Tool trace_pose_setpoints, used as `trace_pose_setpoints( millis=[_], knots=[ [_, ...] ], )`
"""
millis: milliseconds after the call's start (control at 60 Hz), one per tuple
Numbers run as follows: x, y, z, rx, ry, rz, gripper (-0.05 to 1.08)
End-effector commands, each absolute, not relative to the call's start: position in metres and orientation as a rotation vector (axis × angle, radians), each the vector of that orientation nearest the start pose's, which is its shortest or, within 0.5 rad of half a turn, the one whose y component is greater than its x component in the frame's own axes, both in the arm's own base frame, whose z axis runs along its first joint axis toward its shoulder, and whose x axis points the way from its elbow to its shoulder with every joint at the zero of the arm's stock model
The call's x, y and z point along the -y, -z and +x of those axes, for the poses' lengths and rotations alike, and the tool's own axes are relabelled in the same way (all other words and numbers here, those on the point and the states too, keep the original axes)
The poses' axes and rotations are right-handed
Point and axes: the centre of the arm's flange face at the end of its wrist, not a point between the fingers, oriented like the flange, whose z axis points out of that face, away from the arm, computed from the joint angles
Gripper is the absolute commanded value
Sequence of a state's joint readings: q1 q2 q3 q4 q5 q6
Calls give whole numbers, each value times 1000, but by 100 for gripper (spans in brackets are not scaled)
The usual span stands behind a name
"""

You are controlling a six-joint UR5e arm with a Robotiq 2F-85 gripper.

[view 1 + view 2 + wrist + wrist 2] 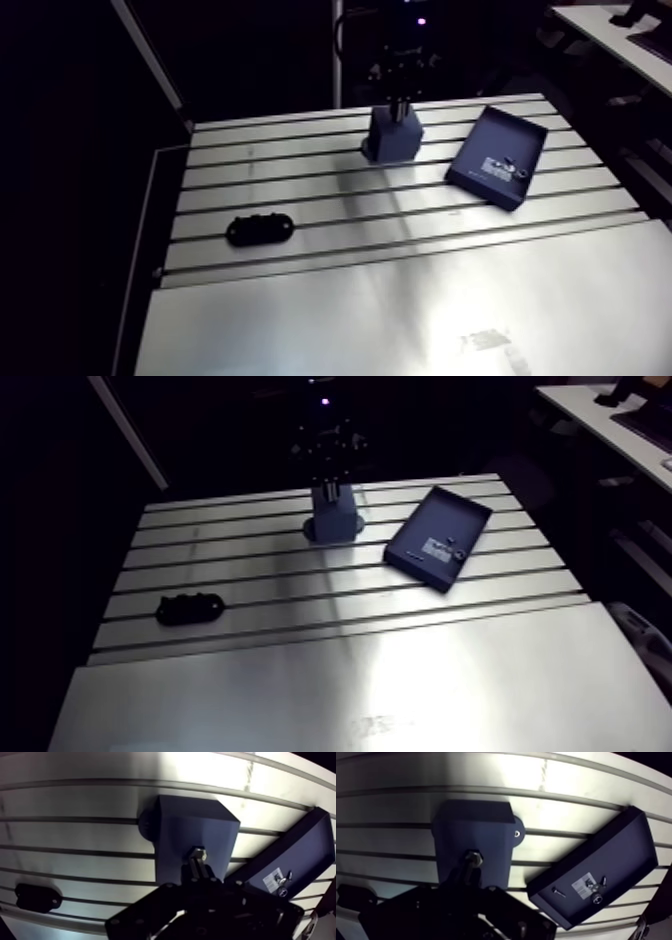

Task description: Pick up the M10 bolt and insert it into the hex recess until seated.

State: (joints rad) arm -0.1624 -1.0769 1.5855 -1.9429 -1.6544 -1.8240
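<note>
on the slotted table [400, 290] a dark tray [616, 847] holds loose screws [559, 892]; jaws clamped on the bolt [198, 853].

Off to the sides on my worktop [300, 172]: one tray and one small black part.
On my feed a dark, shallow, rectangular tray [500, 135] sits skewed across the slots near one side. A white label [581, 886] lies on its floor, with a few small metal fasteners [596, 898] just beside it. Well apart from the tray, towards the opposite side, a black oblong part [259, 229] with rounded ends lies flat on the slotted surface.
</note>
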Motion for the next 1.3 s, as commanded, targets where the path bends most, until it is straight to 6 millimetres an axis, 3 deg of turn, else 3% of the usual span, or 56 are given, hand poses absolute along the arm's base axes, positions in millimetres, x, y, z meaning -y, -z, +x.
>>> trace_pose_setpoints(
  millis=[17,1300],
  knots=[
    [22,-229,-645,-3005,-84,-147,107],
    [24,-227,-643,-2999,-85,-152,107]
  ],
)
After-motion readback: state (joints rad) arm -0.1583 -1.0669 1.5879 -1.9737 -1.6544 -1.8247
